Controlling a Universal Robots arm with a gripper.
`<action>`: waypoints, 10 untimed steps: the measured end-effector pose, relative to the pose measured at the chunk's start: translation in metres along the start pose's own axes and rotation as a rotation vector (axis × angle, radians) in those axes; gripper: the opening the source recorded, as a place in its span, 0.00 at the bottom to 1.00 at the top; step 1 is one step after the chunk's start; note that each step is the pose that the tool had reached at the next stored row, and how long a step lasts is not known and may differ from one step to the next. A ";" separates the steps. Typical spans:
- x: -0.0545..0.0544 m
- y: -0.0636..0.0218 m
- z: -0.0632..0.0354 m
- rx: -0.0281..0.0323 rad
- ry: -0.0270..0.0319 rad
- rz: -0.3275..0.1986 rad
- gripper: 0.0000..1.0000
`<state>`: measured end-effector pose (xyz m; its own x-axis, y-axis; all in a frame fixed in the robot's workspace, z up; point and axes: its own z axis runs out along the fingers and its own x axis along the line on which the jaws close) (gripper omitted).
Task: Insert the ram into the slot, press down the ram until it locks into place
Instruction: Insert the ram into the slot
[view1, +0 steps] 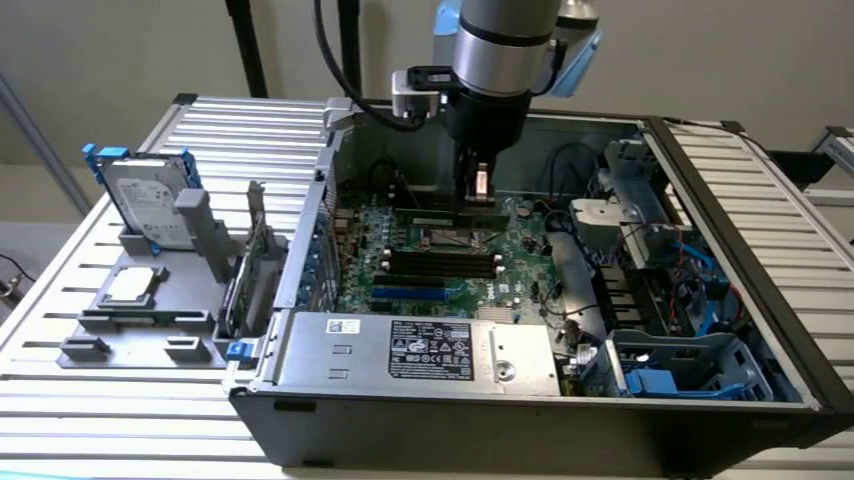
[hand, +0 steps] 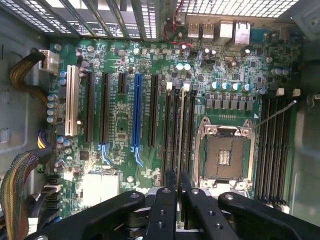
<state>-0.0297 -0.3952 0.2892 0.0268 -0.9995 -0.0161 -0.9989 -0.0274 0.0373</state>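
A ram (hand: 179, 131), a thin green strip seen edge-on, stands upright in the wrist view, pinched between the two black fingers of the claw (hand: 177, 181). The claw is clenched on the ram's upper edge, near the middle of its length. The ram runs lengthwise over a bank of four parallel black slots (hand: 167, 135), about the middle of the bank. It is not seated in one.

In the exterior view, the ram (view1: 441, 216) is a low green strip under the claw (view1: 475, 190), on the near side of the square silver CPU socket (view1: 447, 238). The arm reaches straight down into an open computer case (view1: 400, 420). The slots sit just beside the CPU socket (hand: 225, 152) on the green motherboard (hand: 120, 135), with a long blue slot (hand: 137, 115) further off. The case lies on a bench (view1: 267, 120) of metal slats. Towards the bench's edge on the exterior view's left, a hard drive (view1: 144, 200) stands upright in a grey holder (view1: 134, 320).
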 end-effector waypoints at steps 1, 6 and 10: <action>0.000 0.0001 0.0013 0.0000 0.0002 0.000 0.13; 0.001 0.0007 0.0093 0.0000 0.0011 0.000 0.13; 0.002 0.0018 0.0167 -0.0001 0.0018 0.000 0.13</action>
<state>-0.0321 -0.3971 0.2725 0.0268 -0.9995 -0.0143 -0.9989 -0.0273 0.0374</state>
